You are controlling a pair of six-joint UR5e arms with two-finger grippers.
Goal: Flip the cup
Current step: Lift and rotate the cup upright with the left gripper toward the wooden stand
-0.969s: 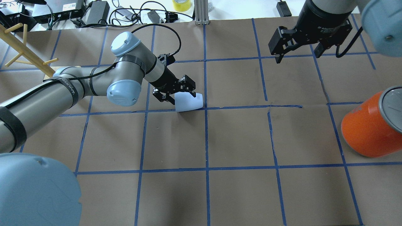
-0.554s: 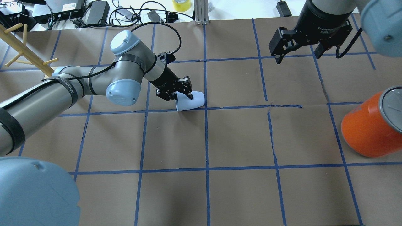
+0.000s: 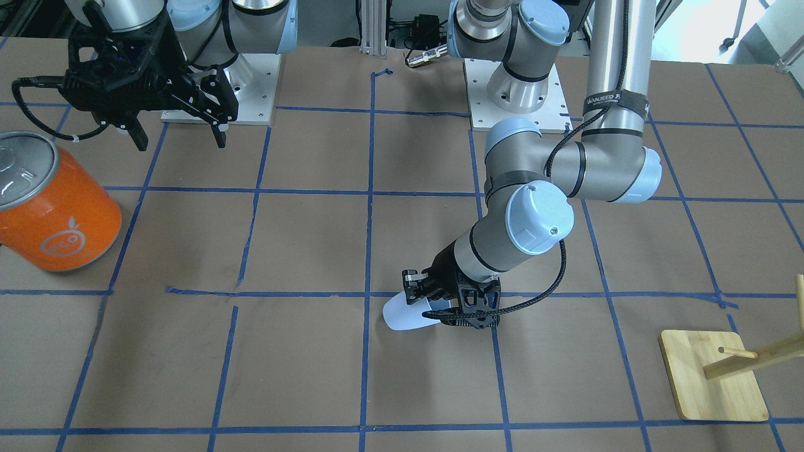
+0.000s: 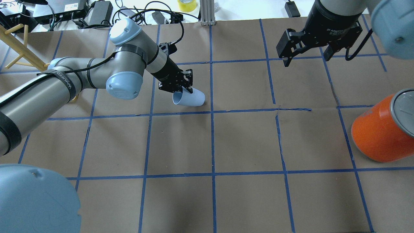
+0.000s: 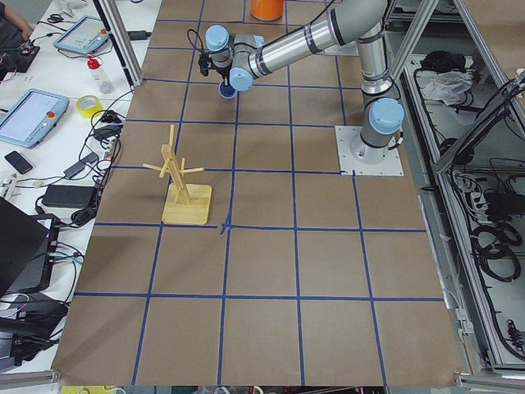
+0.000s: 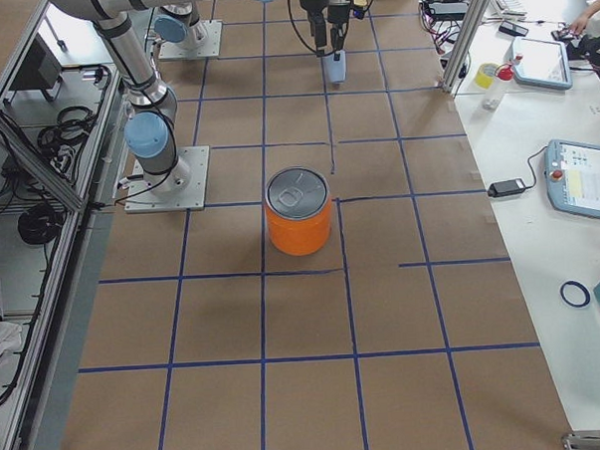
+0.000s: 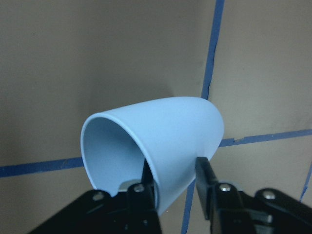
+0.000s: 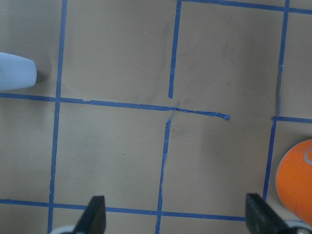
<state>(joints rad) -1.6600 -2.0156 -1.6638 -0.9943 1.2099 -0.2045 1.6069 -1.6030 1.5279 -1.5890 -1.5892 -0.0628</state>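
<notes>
Wrist [image 4: 162,68] angled down, left jaws pinching tipped cup [image 4: 191,98]

Cup [image 4: 190,97] just left of the desk's [image 4: 245,145] middle, can [image 4: 378,132] at its right edge.
The cup is tipped sideways, rim pinched in the left hand [image 4: 181,89], mouth turned toward the rack [image 3: 713,376] at the left end; the right hand [image 4: 306,60] hangs well apart, on the can's side.

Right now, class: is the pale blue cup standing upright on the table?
No, the cup is tipped on its side, its rim pinched by the left claw.
</notes>
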